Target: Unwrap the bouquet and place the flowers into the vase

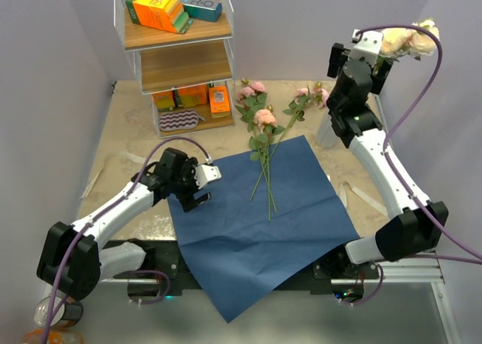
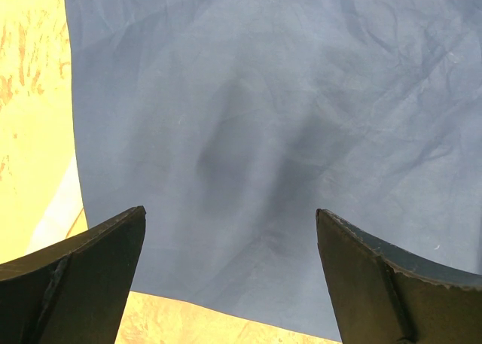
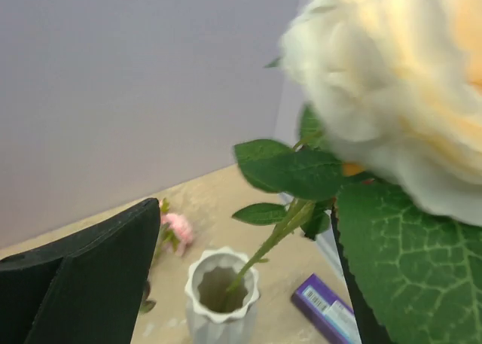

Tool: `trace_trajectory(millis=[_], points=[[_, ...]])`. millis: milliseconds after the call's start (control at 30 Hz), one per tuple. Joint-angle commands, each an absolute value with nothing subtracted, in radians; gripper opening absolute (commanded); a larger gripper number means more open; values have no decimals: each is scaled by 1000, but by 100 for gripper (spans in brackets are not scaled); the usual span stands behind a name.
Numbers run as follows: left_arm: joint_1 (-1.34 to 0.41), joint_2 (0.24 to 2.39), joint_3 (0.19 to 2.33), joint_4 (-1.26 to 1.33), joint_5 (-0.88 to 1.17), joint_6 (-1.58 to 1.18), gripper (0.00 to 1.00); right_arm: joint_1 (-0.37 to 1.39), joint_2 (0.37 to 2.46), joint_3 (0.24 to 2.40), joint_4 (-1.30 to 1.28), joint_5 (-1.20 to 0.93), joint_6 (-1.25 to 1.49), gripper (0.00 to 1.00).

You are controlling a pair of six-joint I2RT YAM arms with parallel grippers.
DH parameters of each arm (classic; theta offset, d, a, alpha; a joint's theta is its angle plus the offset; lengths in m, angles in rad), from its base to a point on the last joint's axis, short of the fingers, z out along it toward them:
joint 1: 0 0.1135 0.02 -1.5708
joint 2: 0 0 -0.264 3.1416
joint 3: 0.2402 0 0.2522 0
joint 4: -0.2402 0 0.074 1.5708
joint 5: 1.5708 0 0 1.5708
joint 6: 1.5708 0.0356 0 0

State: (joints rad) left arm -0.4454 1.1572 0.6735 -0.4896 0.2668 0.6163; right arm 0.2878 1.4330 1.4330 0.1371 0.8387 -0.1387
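Though free, rose (image 3: pixel 392 95) between (right) jaws

Top view, centre of frame: we log a flat sheet of dark navy-blue paper (image 1: pixel 256 231), plain and unpatterned, faintly creased.

Across its upper edge lie long-stemmed artificial roses (image 1: pixel 263 120), with pink blooms and green stems and leaves.

Right wrist view, upper right: a cream-to-peach rose bloom (image 3: pixel 392 80) above veined mid-green leaves.

Lower centre: a small ribbed white vase (image 3: pixel 222 295), otherwise plain. Just right of it is a purple cardboard box (image 3: pixel 325 311) with a white barcode label.

The marbled tabletop (image 1: pixel 128 141) is beige with paler streaks.

Top view, upper left: we see a brown wooden shelf in a white wire frame (image 1: pixel 177 31), carrying an orange-and-green box (image 1: pixel 158 9) and a teal box (image 1: pixel 202 9). On its lowest level is a black-and-white zigzag pouch (image 1: pixel 178 120).
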Motion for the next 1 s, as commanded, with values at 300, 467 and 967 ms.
trace_trajectory(millis=[300,467,967], points=[[-439,1140,755,-505,298,566,100,325,1318,1392,-401,408,138,99],[-439,1138,767,-508,304,552,100,423,1247,1350,-351,454,37,99],[-440,1140,772,-517,284,526,100,852,1190,1316,-265,925,-181,99]])
